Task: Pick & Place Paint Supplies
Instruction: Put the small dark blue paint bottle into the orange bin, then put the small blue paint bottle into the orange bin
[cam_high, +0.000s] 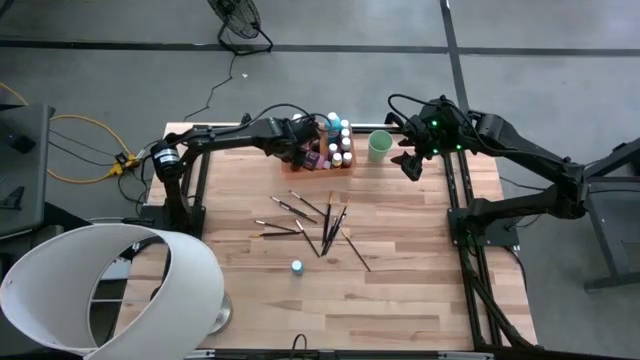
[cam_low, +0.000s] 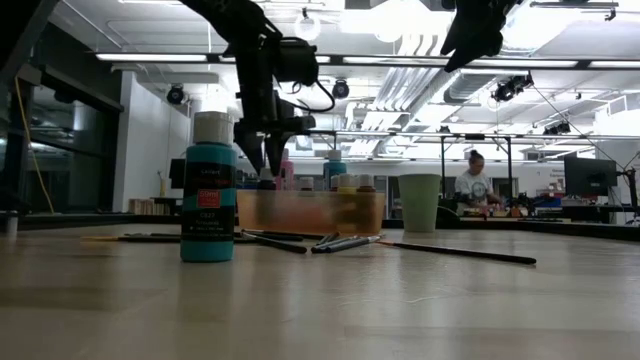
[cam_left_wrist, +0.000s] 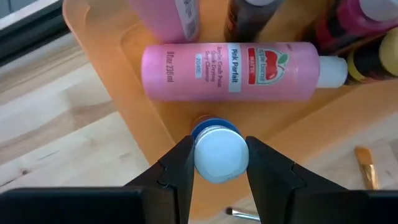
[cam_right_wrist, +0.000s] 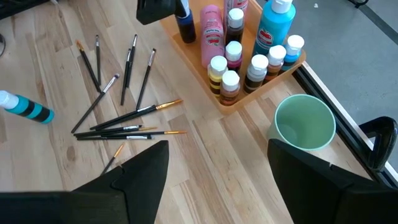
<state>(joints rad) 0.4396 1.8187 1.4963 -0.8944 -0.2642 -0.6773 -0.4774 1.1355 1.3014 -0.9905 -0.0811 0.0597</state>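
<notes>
- Two arms worked at the far edge of the wooden bench; the wide near half lay bare except for one teal bottle standing alone, well apart from everything else.
- The translucent orange tray sat at the far edge, just beside the light green cup, which stood near the bench's far right corner and its black frame rail.
- The left hand hung over the tray's left end, its fingers clamped on a blue bottle with a white cap, held upright inside the tray.
- A pink bottle labelled "Pink Parfait" lay on its side on the tray floor just beyond the held bottle, white cap pointing toward the other bottles.
- More bottles stood upright in the tray: a tall teal one, pink, brown and yellowish ones with white caps, packed toward the tray's right end.
- The paintbrushes, thin and dark-handled, lay scattered mid-bench, several crossing in a loose fan, between the tray and the lone teal bottle.
- The right hand hovered above the bench right of the cup, fingers spread wide and holding nothing.
- In the low view a person sat far behind the bench.
</notes>
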